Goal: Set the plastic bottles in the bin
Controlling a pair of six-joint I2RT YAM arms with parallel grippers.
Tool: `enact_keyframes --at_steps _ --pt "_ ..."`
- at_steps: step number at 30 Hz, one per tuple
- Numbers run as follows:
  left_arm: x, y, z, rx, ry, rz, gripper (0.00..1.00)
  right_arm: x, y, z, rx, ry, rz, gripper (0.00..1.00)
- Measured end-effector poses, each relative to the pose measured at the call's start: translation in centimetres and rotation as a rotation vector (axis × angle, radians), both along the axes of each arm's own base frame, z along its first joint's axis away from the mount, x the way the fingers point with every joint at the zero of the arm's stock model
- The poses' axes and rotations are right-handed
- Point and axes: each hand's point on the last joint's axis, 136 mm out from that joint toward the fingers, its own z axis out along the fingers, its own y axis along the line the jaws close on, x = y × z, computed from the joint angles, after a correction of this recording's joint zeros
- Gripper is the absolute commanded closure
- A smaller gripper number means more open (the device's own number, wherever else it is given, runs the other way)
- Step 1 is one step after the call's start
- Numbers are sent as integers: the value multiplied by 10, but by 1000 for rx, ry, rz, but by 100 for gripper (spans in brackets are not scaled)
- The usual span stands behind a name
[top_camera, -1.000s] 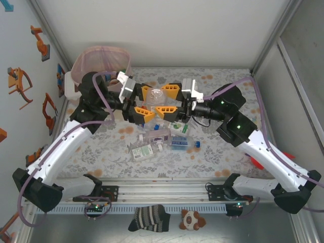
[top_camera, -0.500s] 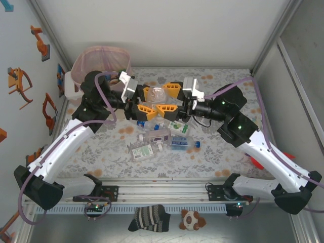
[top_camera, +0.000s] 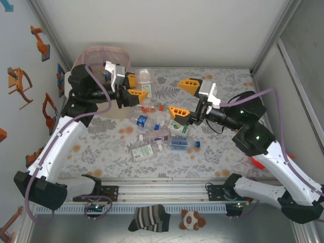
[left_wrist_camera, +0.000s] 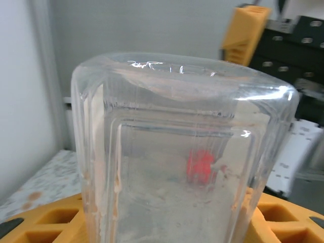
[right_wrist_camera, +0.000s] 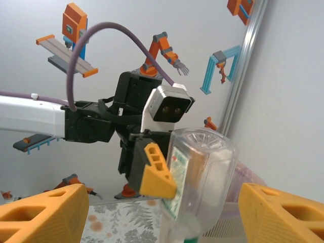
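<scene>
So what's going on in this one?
The left tool is gripping a clear bottle just to the right of the bin, not yet over its opening. The right tool stands open nearby, holding nothing. Several more bottles lie in a heap on the table, waiting to be binned.

From my screen I saw a flowered cloth [top_camera: 223, 152] spread flat, with orange blotches among grey leaves. Along its near edge ran a metal rail [top_camera: 162, 188]. Nearer still lay a striped sock [top_camera: 148, 217], with a small brown-and-white plush toy [top_camera: 191, 219] just beside it on the right. A red thing [top_camera: 256, 162] peeked out at the cloth's right edge, mostly hidden. Cartoon stickers [top_camera: 19, 83] of orange robot arms dotted the left wall [top_camera: 23, 117].
</scene>
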Motion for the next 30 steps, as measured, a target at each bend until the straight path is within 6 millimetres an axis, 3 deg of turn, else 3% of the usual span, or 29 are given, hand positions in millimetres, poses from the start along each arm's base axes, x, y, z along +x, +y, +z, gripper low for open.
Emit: enact_keyframes --at_steps 12,17,24,30 --pt "111 90 25 -30 -78 533 54 3 0 -15 -36 35 -15 24" --pt "167 127 21 -66 -39 696 56 3 0 -15 -36 35 -15 24" --pt "236 164 -22 -112 107 808 57 3 -1 -18 -38 37 -16 24" --pt "274 167 -77 -100 256 811 57 3 -3 -17 -34 35 -24 24"
